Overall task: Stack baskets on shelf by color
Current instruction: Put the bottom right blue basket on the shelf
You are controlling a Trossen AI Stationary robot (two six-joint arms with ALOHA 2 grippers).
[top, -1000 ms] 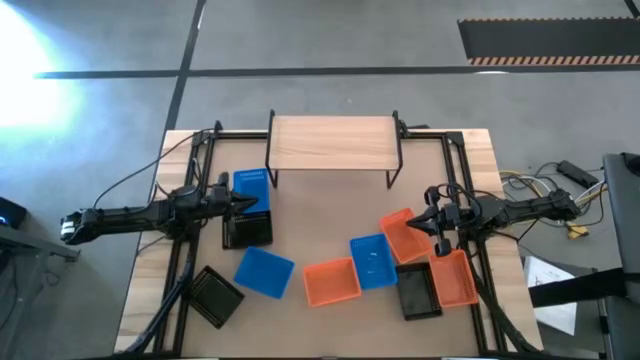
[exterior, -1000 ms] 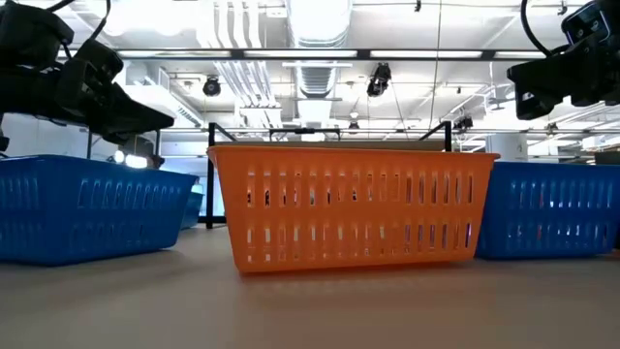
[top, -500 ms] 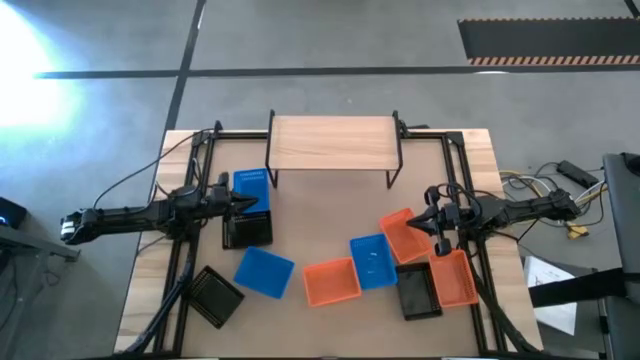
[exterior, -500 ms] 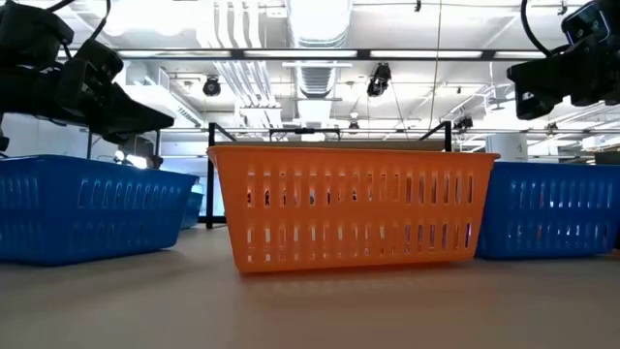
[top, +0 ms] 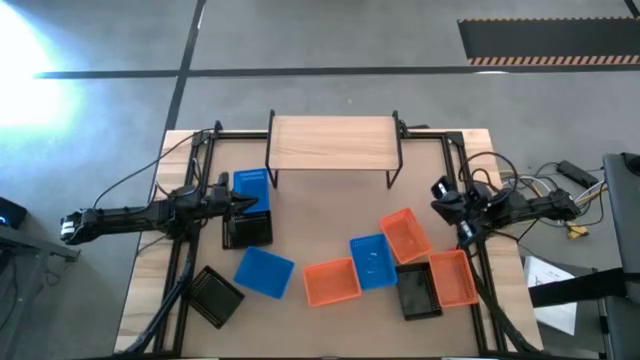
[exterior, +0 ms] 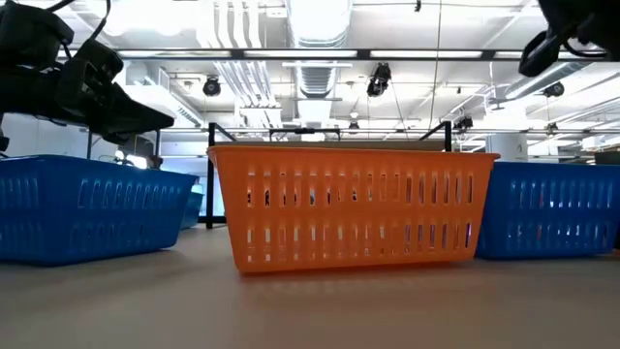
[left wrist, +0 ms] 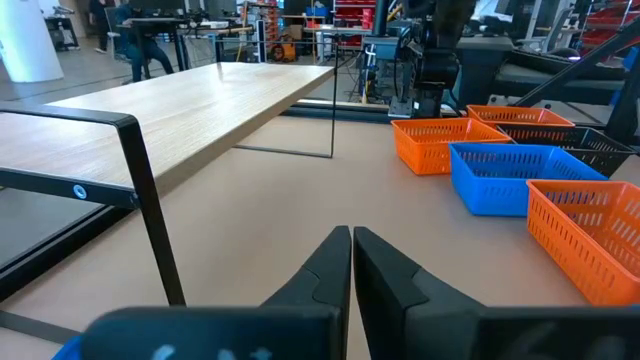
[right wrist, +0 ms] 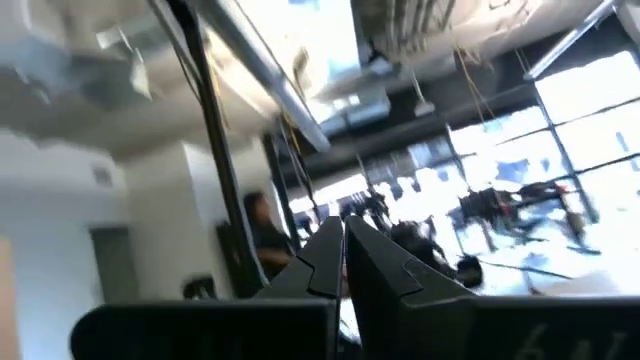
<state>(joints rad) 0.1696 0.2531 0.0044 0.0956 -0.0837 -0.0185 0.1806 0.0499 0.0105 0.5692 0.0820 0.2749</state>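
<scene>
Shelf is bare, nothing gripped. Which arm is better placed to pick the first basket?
Left, probably. The left gripper, shut, hangs level right over the blue basket and black basket beside the shelf. The right gripper, also shut, is tilted up toward the ceiling, off the orange basket.

The right pincer (top: 441, 189) has pulled back off the orange basket (top: 406, 235) and tipped upward

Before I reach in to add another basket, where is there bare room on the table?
The shelf top is bare, and so is the tabletop in front of it, between the blue basket and the tilted orange basket. The front right is crowded with baskets packed side by side.
</scene>
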